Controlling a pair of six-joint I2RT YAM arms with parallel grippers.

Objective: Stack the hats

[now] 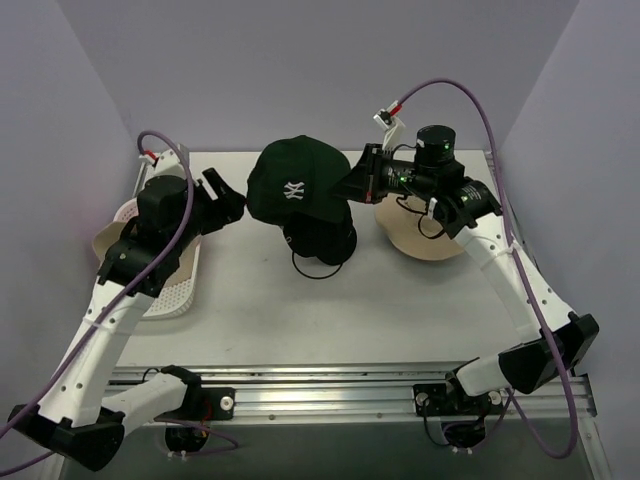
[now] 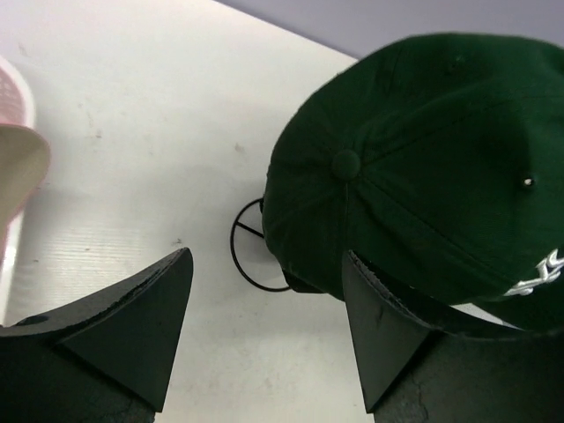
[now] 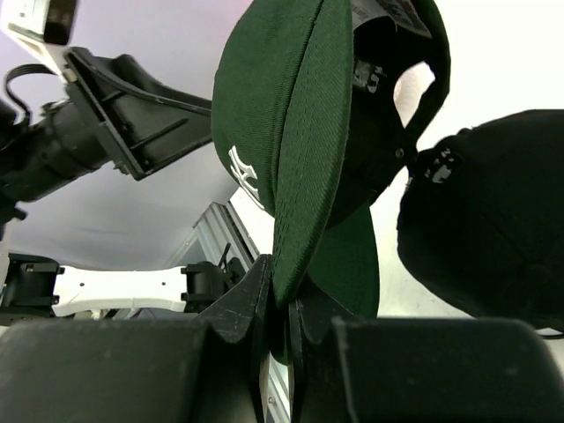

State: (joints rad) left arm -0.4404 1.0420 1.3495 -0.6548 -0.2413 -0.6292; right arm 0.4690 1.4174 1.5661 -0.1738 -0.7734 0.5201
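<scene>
A dark green baseball cap (image 1: 293, 185) with a white logo hangs in the air over the table's middle. My right gripper (image 1: 352, 186) is shut on the cap's brim, and in the right wrist view its jaws (image 3: 284, 304) pinch the brim edge of the cap (image 3: 291, 115). Below it a black cap (image 1: 325, 240) sits on a wire frame; it also shows in the right wrist view (image 3: 493, 238). My left gripper (image 1: 236, 206) is open and empty just left of the green cap (image 2: 423, 167), its right finger (image 2: 379, 335) close under the cap's edge. A beige bucket hat (image 1: 425, 243) lies right.
A white perforated basket (image 1: 176, 290) stands at the left edge with a beige hat (image 1: 110, 238) at it. A thin black wire frame (image 2: 251, 256) pokes out under the caps. Grey walls close in on three sides.
</scene>
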